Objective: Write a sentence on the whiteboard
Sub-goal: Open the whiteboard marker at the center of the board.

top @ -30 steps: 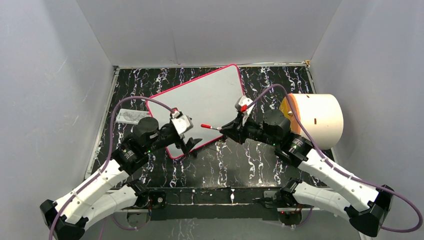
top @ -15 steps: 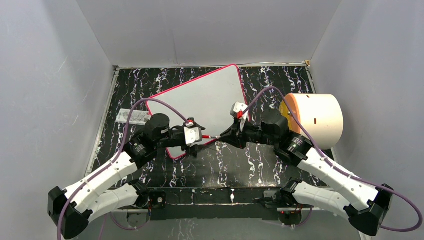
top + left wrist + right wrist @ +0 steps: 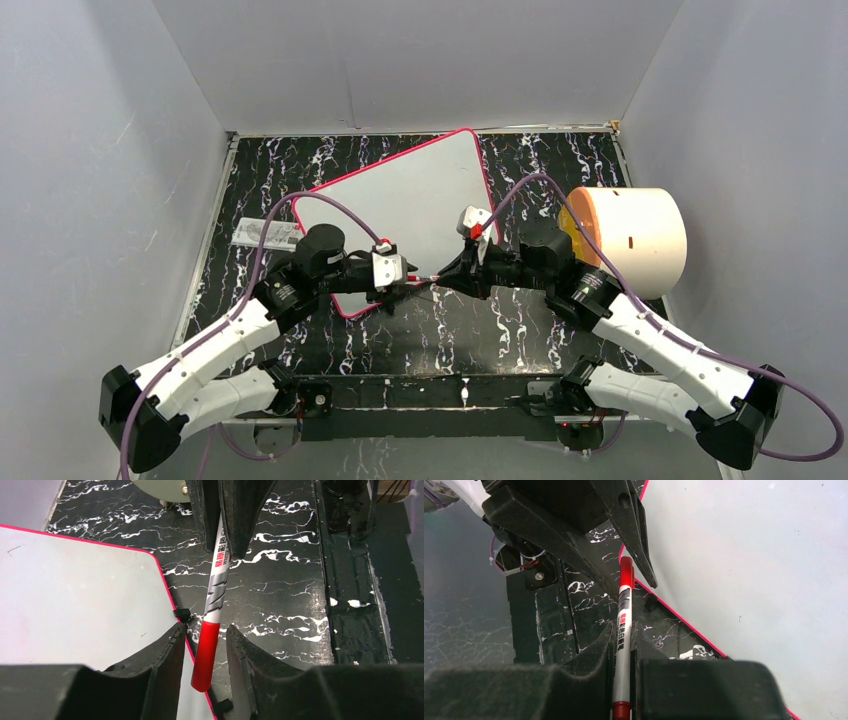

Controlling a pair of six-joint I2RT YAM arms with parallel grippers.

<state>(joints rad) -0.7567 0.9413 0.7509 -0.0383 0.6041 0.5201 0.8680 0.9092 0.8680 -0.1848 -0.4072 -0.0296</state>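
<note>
The whiteboard [image 3: 400, 195] lies tilted on the black marbled table, with a pink-red frame and a blank surface; no sentence shows on it. My right gripper [image 3: 447, 274] is shut on the white barrel of a red-capped marker [image 3: 425, 277], which points left, over the board's near edge. In the right wrist view the barrel [image 3: 623, 630] sits pinched between the pads. My left gripper [image 3: 205, 630] faces it with the red cap [image 3: 206, 652] between its fingers. A narrow gap shows on each side of the cap, so the jaws are open.
A large white cylinder with an orange end [image 3: 630, 240] lies at the right, close behind my right arm. A small printed card [image 3: 262, 233] sits left of the board. A black clip foot [image 3: 182, 614] sticks out at the board's corner. Grey walls enclose the table.
My left arm swung right to the marker's tip and its jaws narrowed around the red cap. The right gripper shifted slightly toward the table's near edge, still holding the marker.
</note>
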